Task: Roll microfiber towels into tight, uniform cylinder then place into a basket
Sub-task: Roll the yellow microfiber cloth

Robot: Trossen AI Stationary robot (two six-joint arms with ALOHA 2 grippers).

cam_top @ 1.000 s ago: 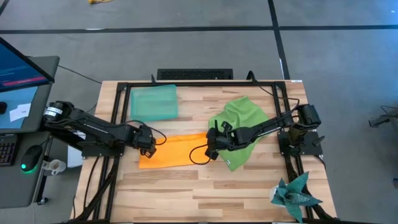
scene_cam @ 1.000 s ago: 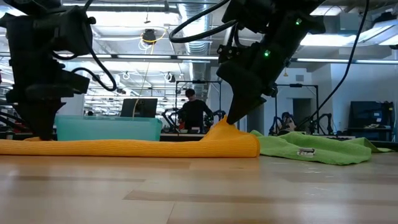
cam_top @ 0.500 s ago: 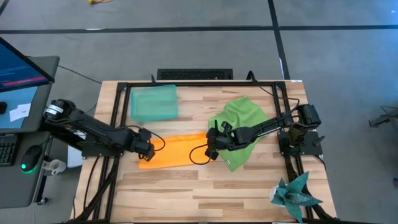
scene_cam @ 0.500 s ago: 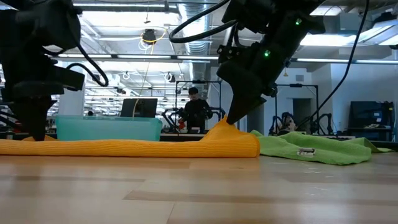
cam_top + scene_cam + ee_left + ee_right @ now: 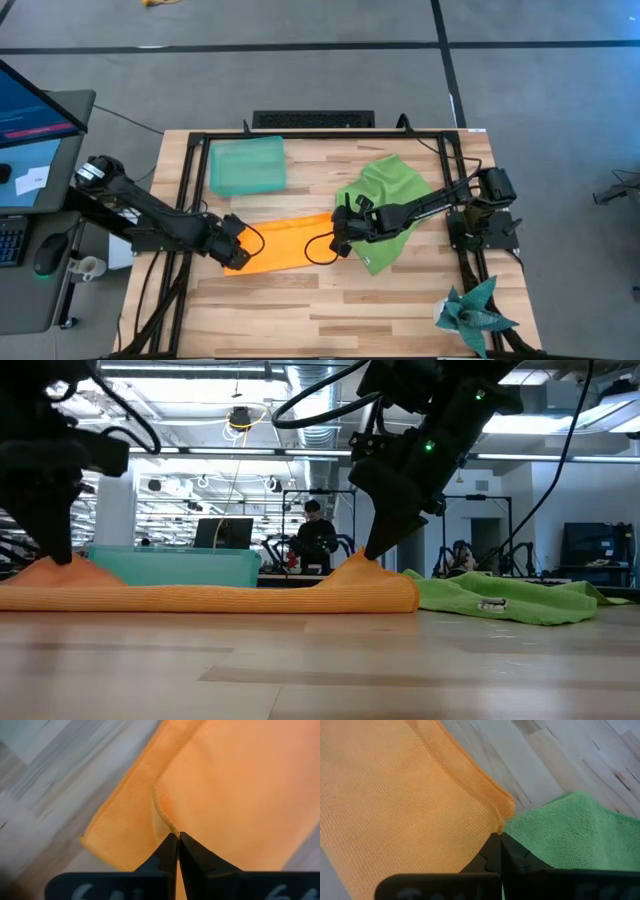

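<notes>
Orange towel (image 5: 285, 243) lies folded flat as a long strip across the middle of the surface (image 5: 330, 310), basket (image 5: 246, 165) just behind its left half and empty as far as I can see. Green towel (image 5: 385, 205) sits crumpled at the right, its edge meeting the orange strip's right end.

Left pincer (image 5: 232, 255) is pinched closed on the strip's left end nearer the back corner — the low view shows the cloth tented up there. Right pincer (image 5: 340, 240) is likewise clamped tight on the strip's right end at the seam beside the green cloth, with a matching peak of orange fabric.

Step in hand, as I judge it: both ends gripped, ready to begin the roll.

Notes for doing it well:
- Keep the two grips level and the strip taut between them, so the first turn starts straight.
- Carry both ends over together — if one side leads, the roll will cone.
- Check the right pincer has orange only; the green hem is touching that corner and could be dragged in.
- Start the first fold small and firm; a loose core will not tighten afterwards.
</notes>
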